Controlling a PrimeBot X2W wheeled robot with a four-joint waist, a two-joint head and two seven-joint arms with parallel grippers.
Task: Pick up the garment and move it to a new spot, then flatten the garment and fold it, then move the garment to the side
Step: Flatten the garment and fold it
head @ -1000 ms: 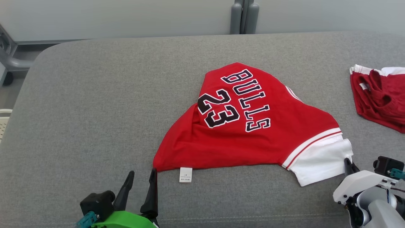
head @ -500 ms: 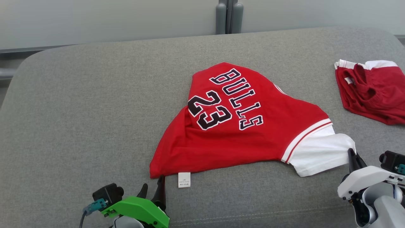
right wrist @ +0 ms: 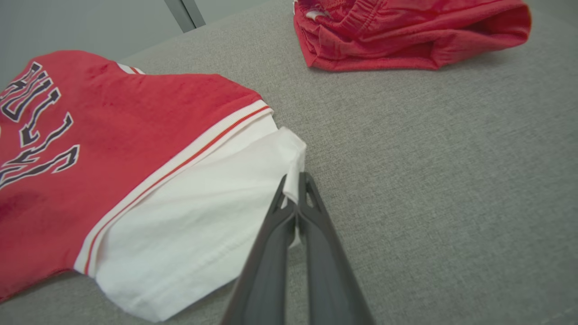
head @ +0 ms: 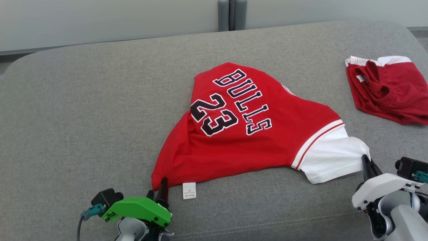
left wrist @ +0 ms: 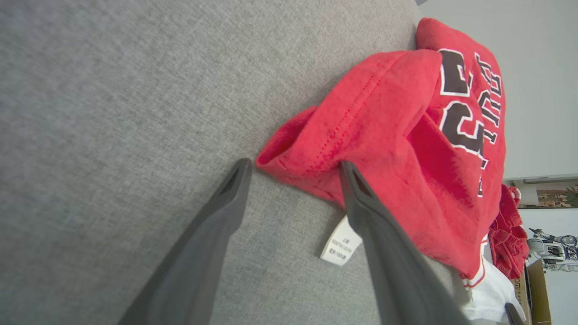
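nearest the robot, the left gripper (head: 157,188) sat just short of the near left corner of the jersey (head: 234,150), its green-cased wrist low and its fingers (left wrist: 363,203) pointing away toward the cloth. the left wrist view showed those fingers spread wide, with the red stitched hem corner lying between the tips, one tip touching the hem and nothing pinched. the head view gave just the dark tips at that corner. a white care label (head: 189,190) lay just beside the same corner. at the jersey's near right end, the right gripper (right wrist: 295,180), on a pale wrist angled up toward the cloth, had its fingers pressed together on a fold at the edge of the white sleeve (right wrist: 194,212), plain in the right wrist view. the jersey lay rumpled on the grey cushion (head: 83,117), "bulls 23" facing up. farther off, to the jersey's far right and well apart from it, lay a second red garment (head: 391,90).
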